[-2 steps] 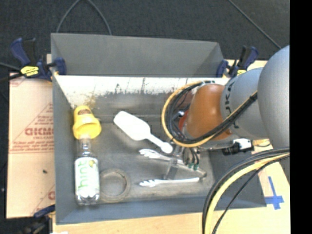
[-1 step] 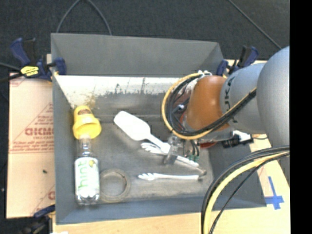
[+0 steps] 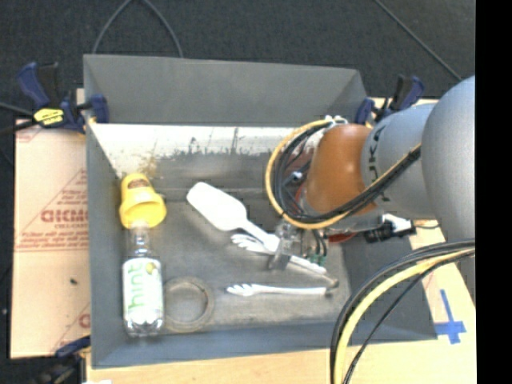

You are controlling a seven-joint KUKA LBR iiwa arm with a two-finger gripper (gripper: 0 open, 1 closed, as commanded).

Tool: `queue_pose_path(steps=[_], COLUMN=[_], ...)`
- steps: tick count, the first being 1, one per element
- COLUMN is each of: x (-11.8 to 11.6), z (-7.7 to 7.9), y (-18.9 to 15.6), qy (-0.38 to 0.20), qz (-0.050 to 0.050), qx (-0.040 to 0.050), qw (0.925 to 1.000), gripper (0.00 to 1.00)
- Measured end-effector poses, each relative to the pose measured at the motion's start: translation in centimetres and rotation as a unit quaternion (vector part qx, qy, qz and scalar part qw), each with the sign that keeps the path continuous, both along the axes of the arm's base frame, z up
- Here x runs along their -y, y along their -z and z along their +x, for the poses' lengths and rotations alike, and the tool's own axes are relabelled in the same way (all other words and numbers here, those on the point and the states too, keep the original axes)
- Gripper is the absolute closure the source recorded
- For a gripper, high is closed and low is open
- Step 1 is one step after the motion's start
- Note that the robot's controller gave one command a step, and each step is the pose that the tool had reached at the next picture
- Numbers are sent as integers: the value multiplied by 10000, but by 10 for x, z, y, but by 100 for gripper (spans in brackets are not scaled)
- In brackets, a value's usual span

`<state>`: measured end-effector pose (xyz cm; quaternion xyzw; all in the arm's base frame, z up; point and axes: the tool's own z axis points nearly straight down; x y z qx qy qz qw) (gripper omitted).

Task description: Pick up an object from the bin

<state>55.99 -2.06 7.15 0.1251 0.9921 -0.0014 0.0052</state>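
White plastic lies beneath the end effector (image 3: pixel 284 253), which is seen low in the right half of the bin (image 3: pixel 224 94). It is just over the spot where the narrow handle of a broad-bladed white scoop (image 3: pixel 216 205) meets a smaller, fork-like white utensil (image 3: pixel 250 243). Whether the end effector is wide or narrow cannot be told, as its tip is too cluttered to be read, and nothing is seen to be held.

The step in hand is judged to be the closing on one of these thin handles. A handle lying flat on the bin floor is best taken across its narrow width, with the tip brought right down to the metal. Only one utensil should be caught. If both are pinched where they cross, one may be levered out or dragged along.

A second long white utensil (image 3: pixel 280 290) lies near, toward the front wall, and could be nudged. A clear bottle (image 3: pixel 142 282) with a yellow cap (image 3: pixel 141 202) lies along the left wall, well apart. A clear ring (image 3: pixel 190 302) lies just beside it. Neither is judged to be in the way. The right wall is close to the wrist's orange cover (image 3: pixel 340 170), so little room for sideways correction is expected there.
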Motion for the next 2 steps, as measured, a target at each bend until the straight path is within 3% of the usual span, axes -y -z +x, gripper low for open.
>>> queue_pose_path(steps=[1, 2], x=[0, 1], z=[-4, -1], y=[-22, -61], qy=[-10, -27], qz=[3, 2], qx=[-61, -11], qw=[10000, 10000], gripper=[100, 100])
